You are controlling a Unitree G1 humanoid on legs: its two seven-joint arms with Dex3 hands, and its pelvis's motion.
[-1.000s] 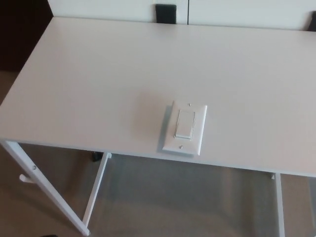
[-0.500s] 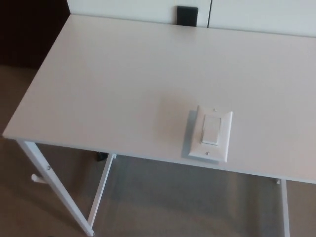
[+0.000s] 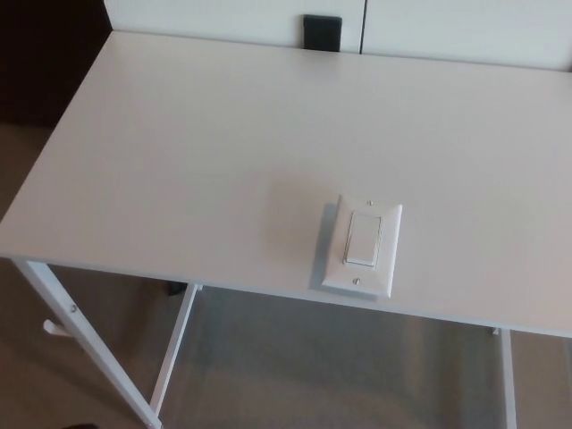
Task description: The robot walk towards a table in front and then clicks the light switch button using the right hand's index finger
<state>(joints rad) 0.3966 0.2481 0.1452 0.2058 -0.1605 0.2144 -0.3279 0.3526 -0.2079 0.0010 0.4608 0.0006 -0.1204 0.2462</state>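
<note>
Looking down from the head view, the surface (image 3: 179, 161) fills most of the frame, so the walk seems nearly done; the press is not yet made. Neither hand shows, so I cannot tell how their fingers stand. The switch (image 3: 361, 246) lies flat near the surface's front edge, right of centre, its rocker (image 3: 363, 239) untouched. Bare surface lies all around it, leaving free room for a reach from the right. A dark object (image 3: 322, 33) sits at the far edge, well apart.

a black object (image 3: 322, 33) stands against the white wall (image 3: 206, 18).
</note>
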